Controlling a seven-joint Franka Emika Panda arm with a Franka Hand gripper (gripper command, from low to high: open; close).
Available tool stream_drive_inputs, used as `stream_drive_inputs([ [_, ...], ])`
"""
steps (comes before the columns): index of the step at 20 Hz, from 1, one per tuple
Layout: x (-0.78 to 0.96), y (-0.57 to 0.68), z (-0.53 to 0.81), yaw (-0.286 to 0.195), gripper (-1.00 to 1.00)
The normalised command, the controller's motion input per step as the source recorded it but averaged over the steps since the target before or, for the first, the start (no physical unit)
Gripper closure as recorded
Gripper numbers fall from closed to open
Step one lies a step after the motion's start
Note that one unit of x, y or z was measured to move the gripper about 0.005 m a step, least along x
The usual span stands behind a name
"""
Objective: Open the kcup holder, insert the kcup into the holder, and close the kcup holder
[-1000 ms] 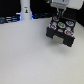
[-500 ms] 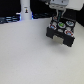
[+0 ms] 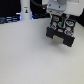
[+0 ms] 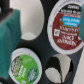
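Smooth pale counter (image 3: 30,57); tall white robot arm base at rear. Boxy black kcup holder (image 3: 61,34), drawer open, round sockets. Green-lidded kcup (image 4: 24,65) sits in one socket. Pincer (image 3: 59,22) above it, state unclear.

Bright, even light — soft blur

In the exterior view, the robot arm (image 3: 56,7) hides the rear edge of the kcup holder (image 3: 62,31). Its gripper's fingers cannot be made out. In the wrist view, a red-labelled pod (image 4: 69,29) at two o'clock is cropped and its print blurred.
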Motion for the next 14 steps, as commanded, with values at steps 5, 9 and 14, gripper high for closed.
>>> stream_drive_inputs([
  [5, 0.1, 0.05, 0.25, -0.007, -1.0],
  [9, 0.33, 0.0, 0.38, -0.023, -1.0],
  [14, 0.43, -0.27, 0.18, -0.029, -1.0],
])
